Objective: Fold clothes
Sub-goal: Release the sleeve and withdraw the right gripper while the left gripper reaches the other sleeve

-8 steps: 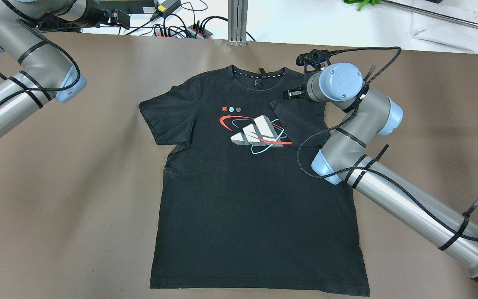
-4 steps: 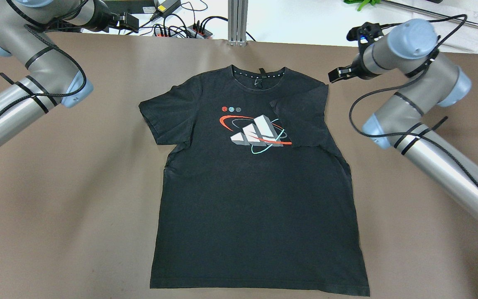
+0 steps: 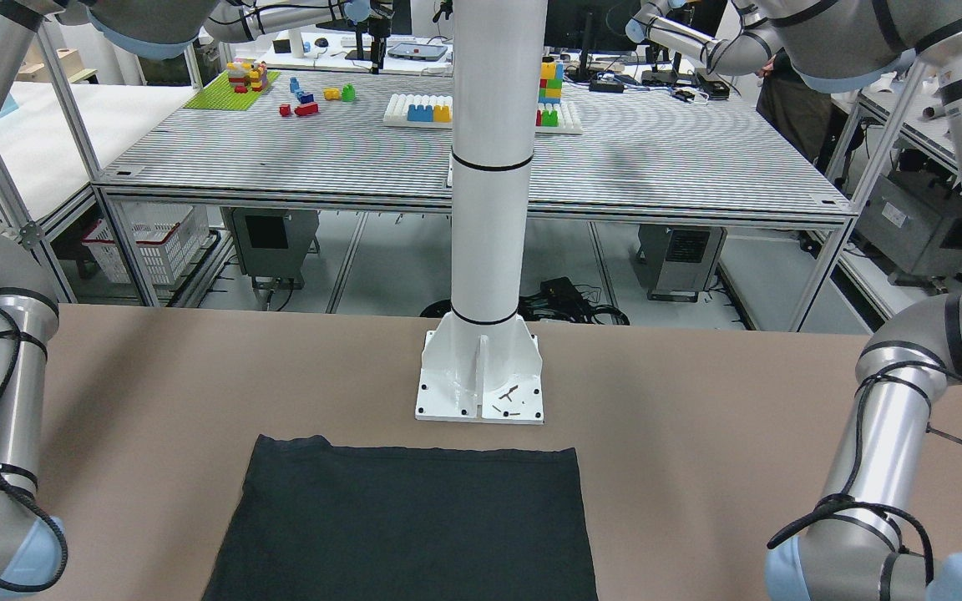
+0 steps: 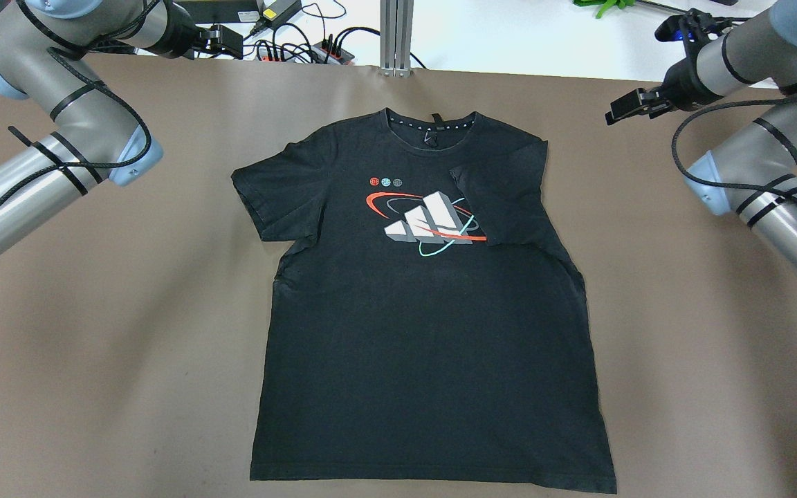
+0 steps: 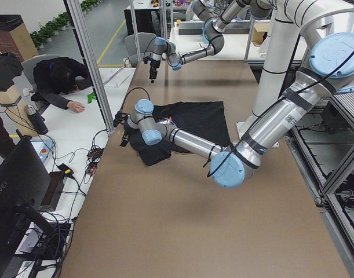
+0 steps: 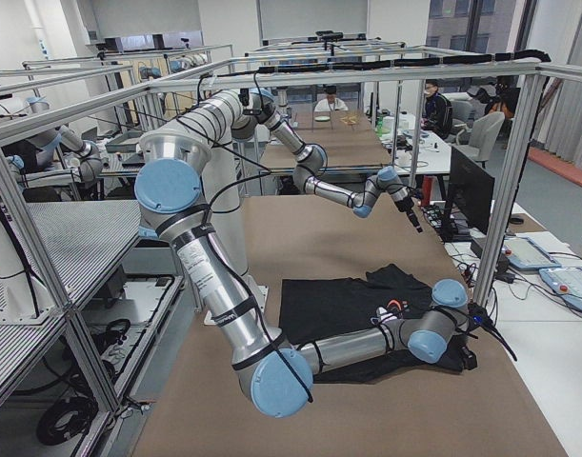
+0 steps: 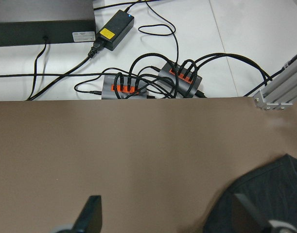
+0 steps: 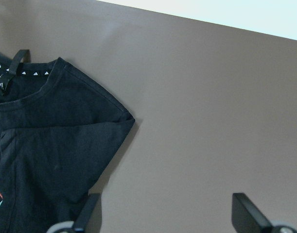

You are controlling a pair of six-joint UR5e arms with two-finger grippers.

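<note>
Brown-covered bench (image 4: 94,311): the black short-sleeved cotton T-shirt (image 4: 426,360) is laid flat at centre, print up, collar away from the robot. The sleeve on the robot's right (image 4: 502,200) is folded inward, its edge over the white-and-red chest logo (image 4: 426,225). The opposite sleeve (image 4: 267,200) is not yet folded. The right pincer (image 8: 166,218) has been pulled back off the shirt within the last second and is now clear beyond the shoulder, jaws spread, nothing held. The left pincer (image 7: 167,221) is parked near the far bench edge, likewise released and empty. First sleeve fold is judged done; the other sleeve is expected next.
</note>
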